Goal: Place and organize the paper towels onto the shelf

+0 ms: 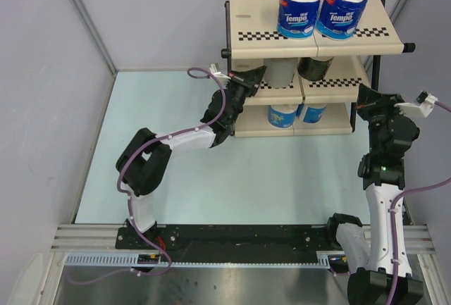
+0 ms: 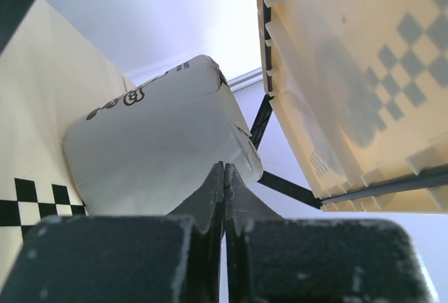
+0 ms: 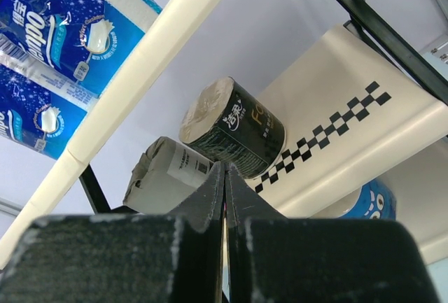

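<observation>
Left gripper (image 1: 248, 79), top view: reached up to the left end of the shelf (image 1: 246, 20) at the middle tier, just beside the grey roll (image 1: 283, 72). Jaw state unreadable from this view. Right gripper (image 1: 366, 99) sits at the shelf's right side, level with the middle and bottom tiers, outside the frame; state also unclear here. Both arms rise from the near edge of the pale table (image 1: 176, 178).

Shelf contents, top view:
- Top tier: top-left Tempo roll (image 1: 301, 8) and top-right Tempo roll (image 1: 342, 8), upright, side by side, touching.
- Middle tier: grey roll on the left, dark roll (image 1: 315, 67) just beside it on the right.
- Bottom tier: bottom-left Tempo roll (image 1: 282, 115) and bottom-right Tempo roll (image 1: 312, 113), side by side, partly hidden under the tier above.

Left wrist view: fingers (image 2: 210, 198) pressed together, nothing between them. Grey roll fills the view straight ahead, standing on the beige panel behind the checkered strip. Tips are at its wrapper; contact cannot be confirmed. Underside of the tier above lies to the right.

Right wrist view: fingers (image 3: 210, 198) likewise closed on nothing. Dark roll and grey roll are ahead on the middle tier, next to each other, clearly apart from the tips. Blue top-tier wrappers show at upper left; one blue roll peeks out at lower right, below the checkered edge.
</observation>
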Action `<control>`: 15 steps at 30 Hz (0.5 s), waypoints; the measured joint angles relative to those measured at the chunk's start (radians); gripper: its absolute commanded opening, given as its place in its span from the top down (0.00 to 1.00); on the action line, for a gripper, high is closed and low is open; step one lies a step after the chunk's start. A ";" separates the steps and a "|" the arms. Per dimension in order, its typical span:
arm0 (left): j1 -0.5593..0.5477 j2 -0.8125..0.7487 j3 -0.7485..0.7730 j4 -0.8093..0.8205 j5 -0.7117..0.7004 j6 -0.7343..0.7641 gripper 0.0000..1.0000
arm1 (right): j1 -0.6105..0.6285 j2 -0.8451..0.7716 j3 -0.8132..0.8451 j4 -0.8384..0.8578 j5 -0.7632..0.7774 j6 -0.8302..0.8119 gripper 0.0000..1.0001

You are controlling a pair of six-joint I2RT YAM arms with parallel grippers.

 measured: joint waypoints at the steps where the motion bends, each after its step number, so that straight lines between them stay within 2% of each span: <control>1: 0.000 0.000 0.000 0.000 0.000 0.000 1.00 | 0.000 -0.003 0.000 0.000 0.002 -0.002 1.00; 6: 0.000 0.004 0.016 -0.005 -0.001 -0.001 1.00 | 0.000 -0.009 0.000 0.000 0.005 -0.003 1.00; 15: 0.000 0.076 0.149 -0.031 0.000 0.000 1.00 | 0.000 -0.010 0.000 0.000 0.006 -0.006 1.00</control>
